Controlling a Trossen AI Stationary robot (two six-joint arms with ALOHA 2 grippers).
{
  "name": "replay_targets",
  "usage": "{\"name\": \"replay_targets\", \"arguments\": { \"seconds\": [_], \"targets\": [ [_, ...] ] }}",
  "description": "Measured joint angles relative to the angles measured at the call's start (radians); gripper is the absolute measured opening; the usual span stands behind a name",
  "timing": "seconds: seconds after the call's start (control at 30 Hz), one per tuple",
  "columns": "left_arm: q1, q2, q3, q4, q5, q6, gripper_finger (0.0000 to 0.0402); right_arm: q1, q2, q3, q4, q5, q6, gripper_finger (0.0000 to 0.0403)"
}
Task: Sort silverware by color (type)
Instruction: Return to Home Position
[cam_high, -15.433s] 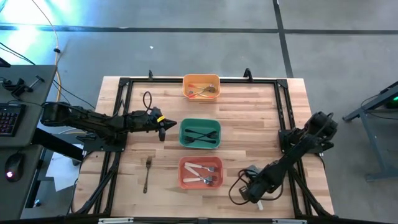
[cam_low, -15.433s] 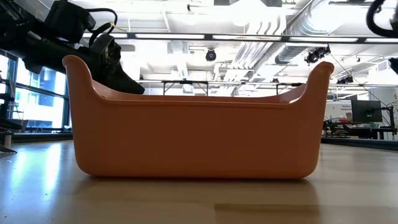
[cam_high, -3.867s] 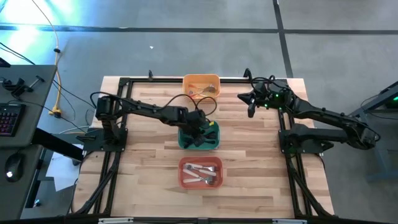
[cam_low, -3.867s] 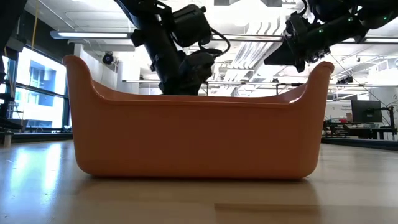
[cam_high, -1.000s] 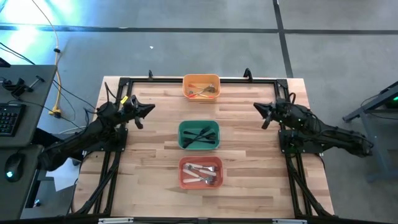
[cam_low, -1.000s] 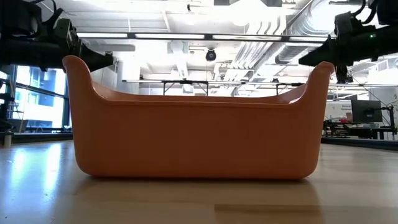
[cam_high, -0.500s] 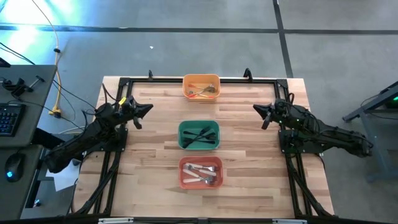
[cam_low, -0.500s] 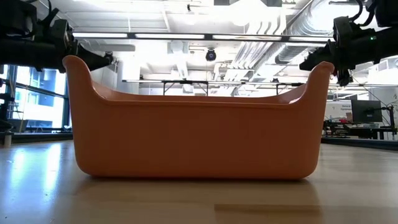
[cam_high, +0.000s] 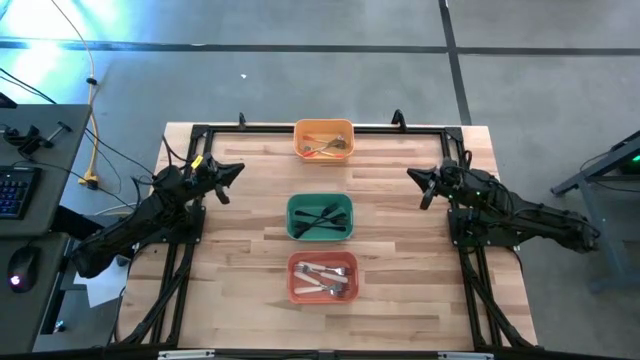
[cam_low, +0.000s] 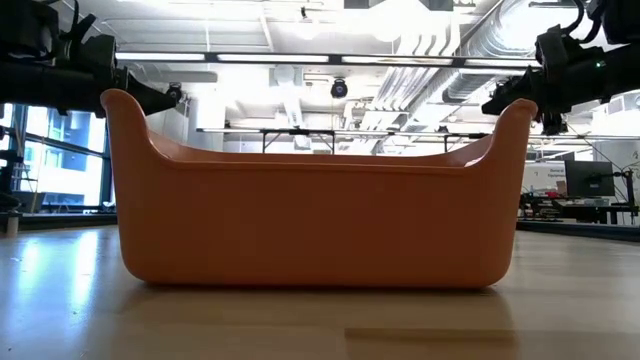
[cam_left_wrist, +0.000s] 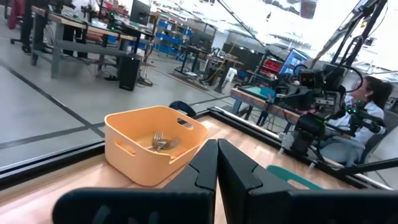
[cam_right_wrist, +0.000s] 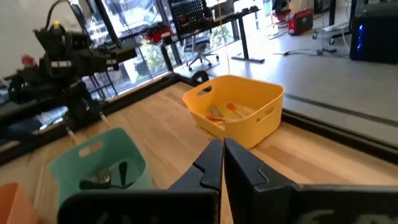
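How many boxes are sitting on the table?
3. They stand in one row down the middle of the table: the orange bin at the top of the high view, the green bin in the centre, the red bin at the bottom. None looks hidden.

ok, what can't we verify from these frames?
- Low view: the red-orange plastic bin fills the frame, hiding its contents and the other bins.
- High view: forks in the yellow-orange plastic bin overlap, too small to count.
- Left wrist view: the green plastic bin mostly behind the left gripper; contents hidden.
- Right wrist view: past the right gripper, the edge cuts off the red-orange bin.
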Motion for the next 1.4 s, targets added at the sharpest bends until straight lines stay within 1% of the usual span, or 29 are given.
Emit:
{"name": "replay_targets", "arguments": {
  "seconds": [0.1,0.17,0.3,0.37,0.47,0.6,0.63,0.77,1.03,1.13,1.3,1.4],
  "targets": [
    [0.0,0.0,0.0,0.0,0.0,0.016,0.0,0.0,-0.001,0.0,0.017,0.02,-0.018,0.0],
    [0.0,0.0,0.0,-0.008,-0.001,0.04,0.0,0.0,-0.001,0.0,0.024,0.02,-0.055,0.0],
    [0.0,0.001,0.0,-0.015,-0.002,0.033,0.0,0.0,-0.002,0.0,0.061,0.02,-0.144,0.0],
    [-0.003,0.0,0.0,-0.014,0.0,0.062,0.0,0.0,-0.002,-0.005,0.081,0.02,-0.185,0.0],
    [-0.009,-0.001,0.0,-0.003,-0.001,0.098,0.0,0.0,-0.003,-0.056,0.175,0.02,-0.202,0.0],
    [-0.01,-0.001,0.0,0.071,-0.003,0.104,0.0,0.0,-0.002,-0.163,0.403,0.02,-0.184,0.0],
    [-0.01,-0.001,0.0,0.092,-0.003,0.105,0.0,0.0,-0.002,-0.168,0.418,0.02,-0.186,0.0],
    [-0.01,-0.001,0.0,0.134,0.009,0.137,0.0,0.0,-0.008,-0.167,0.436,0.02,-0.245,0.0],
    [-0.01,-0.001,0.0,0.057,0.004,0.149,0.0,-0.001,-0.01,-0.167,0.432,0.02,-0.297,0.0],
    [-0.01,-0.001,-0.001,0.044,-0.034,0.135,0.0,-0.001,-0.01,-0.167,0.433,0.021,-0.315,0.0],
    [-0.01,-0.001,-0.001,-0.006,-0.146,0.07,0.0,-0.001,-0.009,-0.167,0.415,0.022,-0.315,0.0],
    [-0.01,0.001,-0.001,-0.043,-0.148,0.039,0.0,-0.001,-0.009,-0.167,0.383,0.022,-0.287,0.0]
  ]
}}
